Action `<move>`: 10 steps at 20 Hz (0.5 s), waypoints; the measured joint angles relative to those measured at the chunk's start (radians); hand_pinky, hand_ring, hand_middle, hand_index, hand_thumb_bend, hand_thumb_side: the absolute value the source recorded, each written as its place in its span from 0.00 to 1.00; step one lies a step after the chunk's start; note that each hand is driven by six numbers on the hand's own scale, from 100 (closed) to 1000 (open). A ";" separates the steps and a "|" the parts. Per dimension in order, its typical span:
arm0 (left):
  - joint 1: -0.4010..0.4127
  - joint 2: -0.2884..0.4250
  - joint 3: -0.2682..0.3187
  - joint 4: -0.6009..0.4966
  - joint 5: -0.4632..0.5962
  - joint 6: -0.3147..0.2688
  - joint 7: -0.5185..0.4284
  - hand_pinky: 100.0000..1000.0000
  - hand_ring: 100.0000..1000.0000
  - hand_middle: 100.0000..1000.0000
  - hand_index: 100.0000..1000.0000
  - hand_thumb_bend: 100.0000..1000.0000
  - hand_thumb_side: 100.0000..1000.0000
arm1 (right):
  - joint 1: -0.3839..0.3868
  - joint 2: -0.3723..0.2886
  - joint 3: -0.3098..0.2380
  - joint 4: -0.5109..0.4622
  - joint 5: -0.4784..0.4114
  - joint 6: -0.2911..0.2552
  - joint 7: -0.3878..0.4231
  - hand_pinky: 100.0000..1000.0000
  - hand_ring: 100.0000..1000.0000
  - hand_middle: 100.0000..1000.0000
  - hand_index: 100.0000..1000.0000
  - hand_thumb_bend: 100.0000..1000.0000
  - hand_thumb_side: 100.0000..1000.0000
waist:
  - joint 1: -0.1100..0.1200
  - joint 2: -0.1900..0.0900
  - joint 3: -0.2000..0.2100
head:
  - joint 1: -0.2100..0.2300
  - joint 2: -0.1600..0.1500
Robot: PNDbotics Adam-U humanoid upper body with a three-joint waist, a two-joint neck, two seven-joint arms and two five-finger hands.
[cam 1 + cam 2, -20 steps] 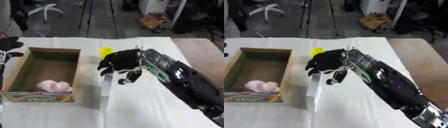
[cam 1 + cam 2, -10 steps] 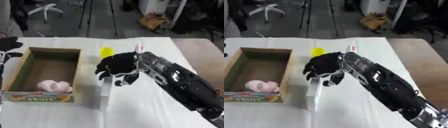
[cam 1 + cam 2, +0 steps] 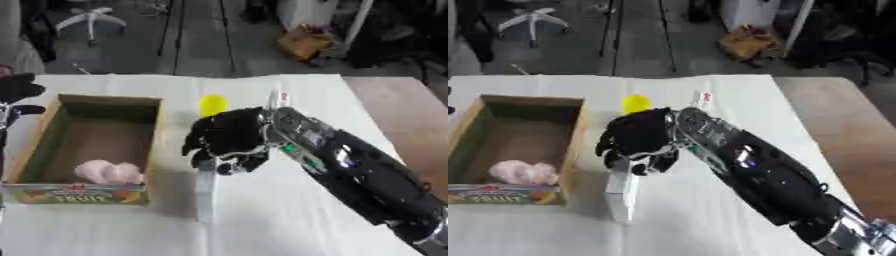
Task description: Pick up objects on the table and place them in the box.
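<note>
1. The right hand (image 3: 229,142) reached in from the lower right across the white table (image 3: 289,220), with its fingers curled down over the top end of a white upright box (image 3: 621,192).
2. The white upright box stood directly beneath and in front of the right hand. Its upper end was covered by the fingers, and its lower part extended toward the camera below the hand. Whether the fingers actually clamped the box or only rested on it could not be told.
3. A yellow object (image 3: 212,104) lay just beyond the right hand, on the far side of the knuckles, apparently apart from the hand.
4. The cardboard box (image 3: 154,145) sat just to the left of the right hand, its near wall printed with fruit lettering. Its right wall stood near the white upright box, not touching it.
5. A pink soft object (image 3: 108,172) lay inside the cardboard box at its near end, to the left of and slightly nearer than the right hand.
6. The left hand (image 3: 17,90) showed at the left edge, beyond the far left corner of the cardboard box, well apart from the right hand; its finger position could not be told.
</note>
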 measured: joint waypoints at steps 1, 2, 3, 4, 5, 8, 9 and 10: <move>0.000 0.000 0.000 0.000 0.000 0.000 0.000 0.66 0.76 0.62 0.79 0.44 0.95 | 0.001 0.003 0.001 0.000 0.003 -0.004 -0.004 0.84 0.79 0.76 0.61 0.18 0.00 | 0.000 0.000 0.000 | -0.001 0.000; 0.000 0.000 0.000 0.000 0.000 -0.001 -0.001 0.66 0.76 0.62 0.79 0.44 0.96 | 0.002 0.009 0.004 0.000 0.004 -0.008 -0.008 0.82 0.76 0.72 0.51 0.14 0.00 | 0.000 0.000 0.000 | -0.001 0.000; 0.000 0.000 0.000 0.000 0.000 -0.001 -0.001 0.66 0.76 0.62 0.79 0.44 0.96 | 0.005 0.013 0.005 0.000 0.006 -0.013 -0.013 0.82 0.76 0.72 0.51 0.14 0.00 | 0.000 0.000 0.001 | -0.001 0.000; 0.000 0.000 0.000 0.000 0.000 -0.001 -0.001 0.66 0.76 0.62 0.79 0.44 0.96 | 0.008 0.017 0.005 0.000 0.008 -0.018 -0.018 0.81 0.74 0.70 0.47 0.10 0.00 | 0.000 0.000 0.001 | -0.002 0.000; 0.000 0.000 0.000 0.000 0.000 -0.002 -0.002 0.66 0.76 0.62 0.79 0.44 0.96 | 0.009 0.018 0.005 0.000 0.009 -0.023 -0.023 0.80 0.72 0.68 0.45 0.09 0.00 | 0.000 0.000 0.001 | -0.003 0.000; 0.000 0.000 0.000 0.000 0.000 -0.002 -0.002 0.66 0.76 0.62 0.79 0.44 0.96 | 0.010 0.019 0.000 0.002 0.012 -0.046 -0.046 0.79 0.70 0.66 0.43 0.08 0.00 | 0.000 0.000 0.001 | -0.003 0.000; 0.000 0.000 0.000 0.000 0.000 -0.002 -0.002 0.66 0.76 0.62 0.79 0.44 0.96 | 0.009 0.019 -0.003 0.002 0.012 -0.055 -0.055 0.79 0.70 0.66 0.43 0.08 0.00 | 0.000 0.000 0.000 | -0.003 0.000; 0.000 0.000 0.000 0.000 0.000 -0.002 -0.002 0.66 0.76 0.62 0.79 0.44 0.96 | 0.009 0.019 -0.007 0.001 0.012 -0.064 -0.064 0.79 0.71 0.66 0.43 0.09 0.00 | 0.000 0.000 0.000 | -0.003 0.000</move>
